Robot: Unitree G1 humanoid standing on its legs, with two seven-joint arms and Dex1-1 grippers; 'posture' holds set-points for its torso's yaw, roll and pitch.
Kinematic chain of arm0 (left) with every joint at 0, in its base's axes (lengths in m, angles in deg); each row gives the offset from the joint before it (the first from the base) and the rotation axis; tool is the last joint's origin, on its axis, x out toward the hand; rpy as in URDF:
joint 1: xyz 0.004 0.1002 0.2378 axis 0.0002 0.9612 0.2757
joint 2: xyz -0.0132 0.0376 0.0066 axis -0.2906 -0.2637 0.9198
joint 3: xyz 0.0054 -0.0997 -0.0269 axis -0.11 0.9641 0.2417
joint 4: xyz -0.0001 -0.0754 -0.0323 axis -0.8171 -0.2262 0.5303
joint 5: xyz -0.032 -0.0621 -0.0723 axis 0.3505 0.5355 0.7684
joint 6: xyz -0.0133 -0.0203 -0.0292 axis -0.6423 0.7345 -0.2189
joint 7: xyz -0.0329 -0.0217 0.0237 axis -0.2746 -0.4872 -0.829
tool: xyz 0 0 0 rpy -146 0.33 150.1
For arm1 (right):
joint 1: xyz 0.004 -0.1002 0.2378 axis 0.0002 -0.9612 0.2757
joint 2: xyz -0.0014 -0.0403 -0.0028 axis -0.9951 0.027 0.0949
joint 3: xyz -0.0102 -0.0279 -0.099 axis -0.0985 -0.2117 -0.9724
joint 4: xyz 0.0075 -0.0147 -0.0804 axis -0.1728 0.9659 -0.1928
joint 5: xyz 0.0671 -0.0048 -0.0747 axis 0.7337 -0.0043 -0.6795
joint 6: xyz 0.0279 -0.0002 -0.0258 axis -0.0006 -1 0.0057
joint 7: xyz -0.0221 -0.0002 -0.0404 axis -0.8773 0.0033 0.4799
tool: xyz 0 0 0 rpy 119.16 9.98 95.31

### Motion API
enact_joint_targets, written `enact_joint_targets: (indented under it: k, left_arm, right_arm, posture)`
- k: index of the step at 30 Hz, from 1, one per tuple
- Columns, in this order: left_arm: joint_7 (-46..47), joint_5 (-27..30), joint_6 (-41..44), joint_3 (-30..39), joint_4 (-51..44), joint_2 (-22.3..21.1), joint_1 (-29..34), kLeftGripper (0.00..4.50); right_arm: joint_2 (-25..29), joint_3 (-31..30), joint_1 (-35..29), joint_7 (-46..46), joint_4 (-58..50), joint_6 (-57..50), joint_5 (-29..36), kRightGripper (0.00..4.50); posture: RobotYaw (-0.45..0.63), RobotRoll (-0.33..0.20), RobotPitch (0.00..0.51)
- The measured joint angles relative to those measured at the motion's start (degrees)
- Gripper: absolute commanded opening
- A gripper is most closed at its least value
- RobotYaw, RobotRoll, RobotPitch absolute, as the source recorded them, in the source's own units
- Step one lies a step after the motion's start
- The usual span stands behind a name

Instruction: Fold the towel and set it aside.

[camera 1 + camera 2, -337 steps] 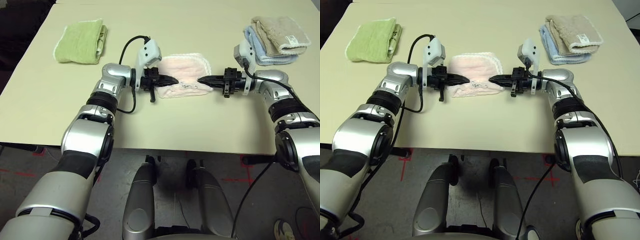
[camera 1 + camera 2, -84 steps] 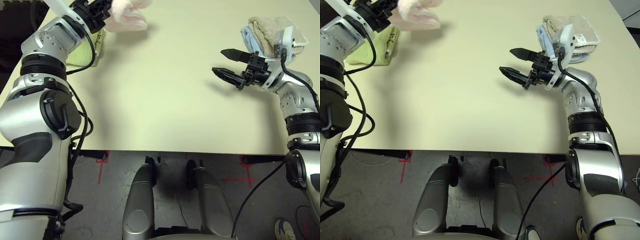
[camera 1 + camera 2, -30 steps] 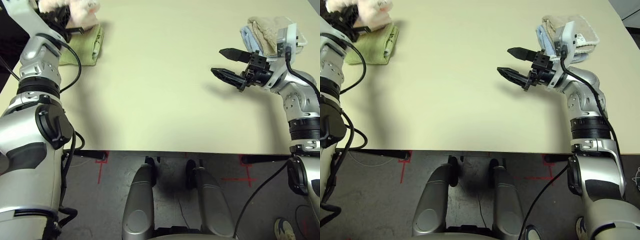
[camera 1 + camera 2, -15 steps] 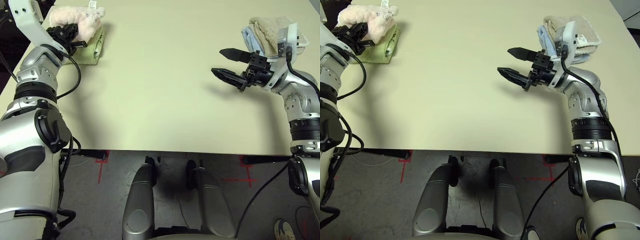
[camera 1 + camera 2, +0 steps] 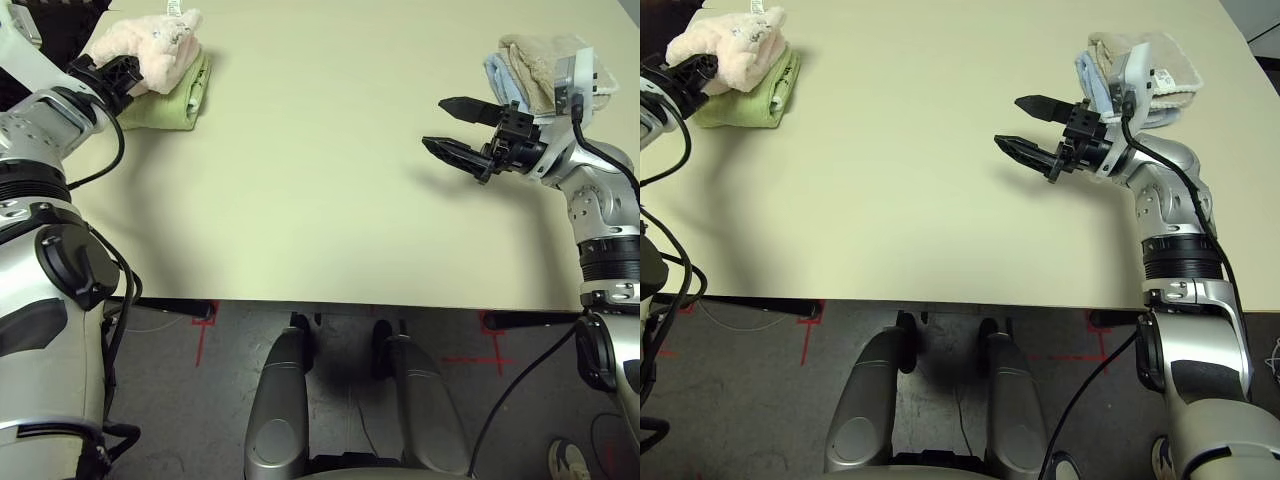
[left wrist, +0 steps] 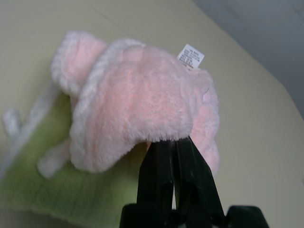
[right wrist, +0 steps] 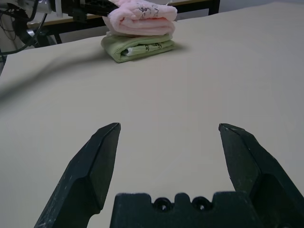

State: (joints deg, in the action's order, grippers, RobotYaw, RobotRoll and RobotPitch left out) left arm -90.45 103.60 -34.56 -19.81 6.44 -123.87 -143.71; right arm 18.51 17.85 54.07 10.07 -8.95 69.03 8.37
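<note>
At ten o'clock on the table [image 5: 320, 200], left gripper [image 6: 172, 147] fingers pinch the towel [image 5: 145, 48], now resting atop the green towel [image 5: 170, 100] rather than lifted as before. Right gripper [image 5: 455, 125], jaws wide and empty, hovers at two o'clock beside the beige and blue towels [image 5: 530, 65]. Centre stands unobstructed.

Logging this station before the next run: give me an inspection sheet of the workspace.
Surface: beige table, bare in the middle.
Job's things: folded pink towel lying on top of the green towel, far left.
Clutter: beige and light-blue towels stacked far right.
End effectors: left end effector shut on the pink towel's edge; right end effector open, holding nothing, above the table.
Cables: black cable along the left arm; another along the right arm.
Surroundings: grey floor with red tape marks.
</note>
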Motion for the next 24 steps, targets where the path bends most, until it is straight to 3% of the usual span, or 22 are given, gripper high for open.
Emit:
enact_joint_targets:
  k: [7,16,20,24]
  left_arm:
    - [3.9,3.5,12.5,0.9,-13.3,3.0,11.8,0.02]
    - [5.7,3.1,10.1,-0.2,-14.5,3.3,12.5,0.02]
    - [6.6,3.2,7.2,0.2,-13.5,4.8,10.0,1.08]
    - [7.1,3.9,4.8,0.7,-13.5,5.6,8.2,2.62]
  right_arm:
    - [-0.2,-0.1,0.2,0.0,0.1,0.4,0.0,4.5]
    - [-0.2,-0.1,0.1,-0.1,0.1,0.7,0.0,4.5]
    - [-0.2,-0.1,0.1,-0.1,0.1,0.7,0.0,4.5]
    - [-0.2,-0.1,0.2,-0.1,0.1,0.7,0.0,4.5]
  posture:
    - [0.11,0.0,0.302]
    - [0.1,0.0,0.303]
    - [0.1,0.0,0.303]
    - [0.1,0.0,0.305]
